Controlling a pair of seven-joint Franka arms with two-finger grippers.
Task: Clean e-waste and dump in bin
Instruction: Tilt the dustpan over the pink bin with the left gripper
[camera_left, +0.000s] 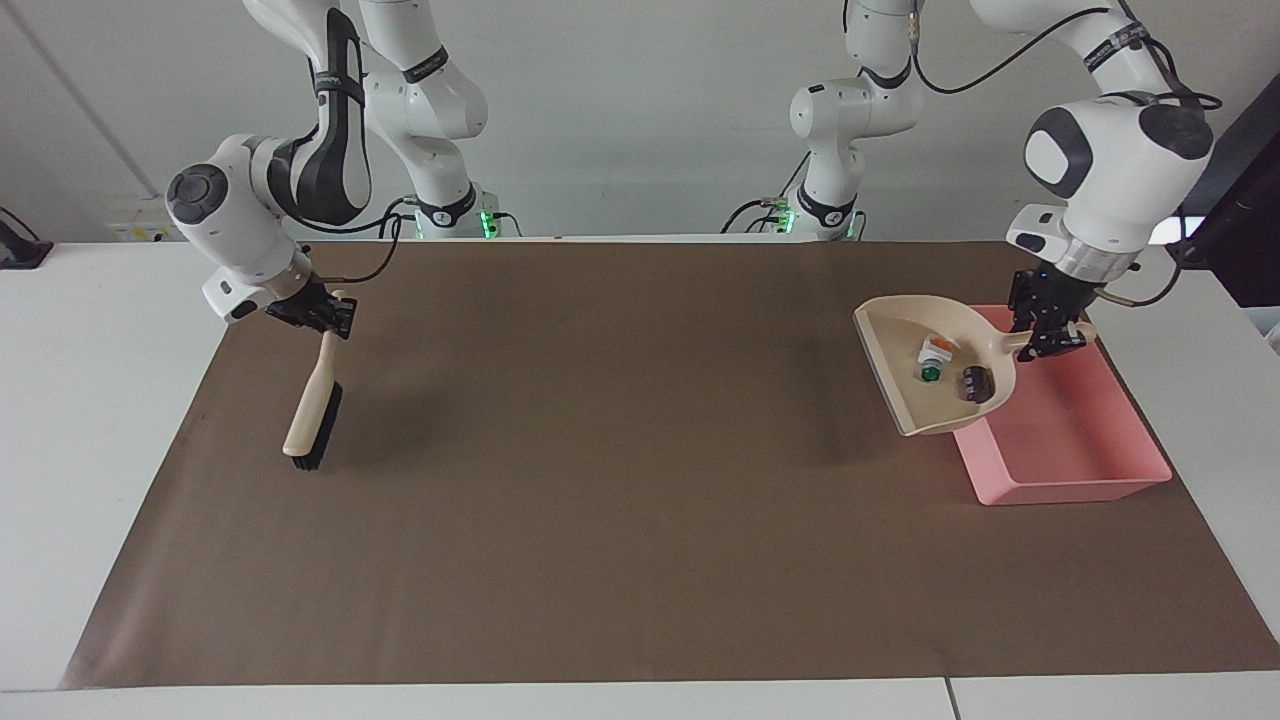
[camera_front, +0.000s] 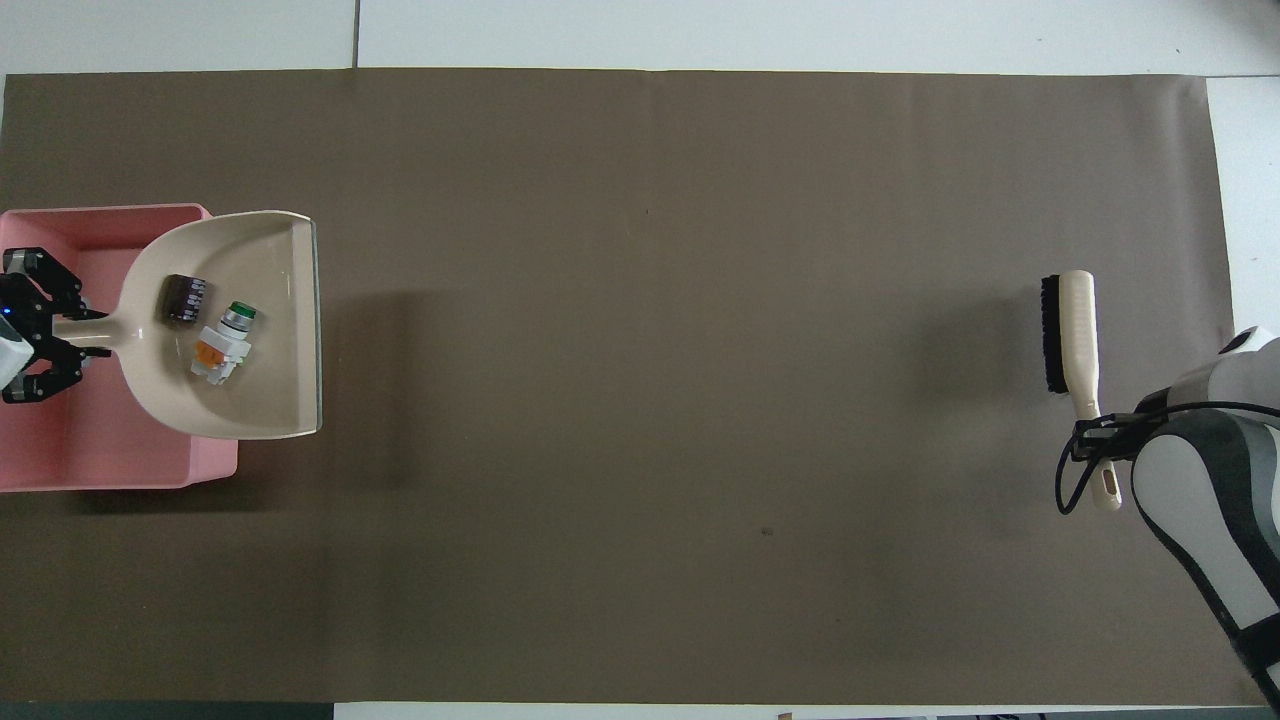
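So the left gripper (camera_left: 1045, 338) is clamped on the dustpan (camera_left: 905, 385) handle, holding it over the pink bin (camera_left: 1075, 440). Both e-waste bits (white-green part (camera_left: 932, 356), dark part (camera_left: 976, 385)) sit in the pan. Right gripper (camera_left: 325, 318) grips the brush (camera_left: 310, 415) above the brown mat (camera_left: 600, 480).

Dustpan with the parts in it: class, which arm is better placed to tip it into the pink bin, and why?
Left. The left gripper grips the dustpan by its handle, raised partly over the pink bin, e-waste inside. The right gripper holds the brush at the right arm's end of the table.
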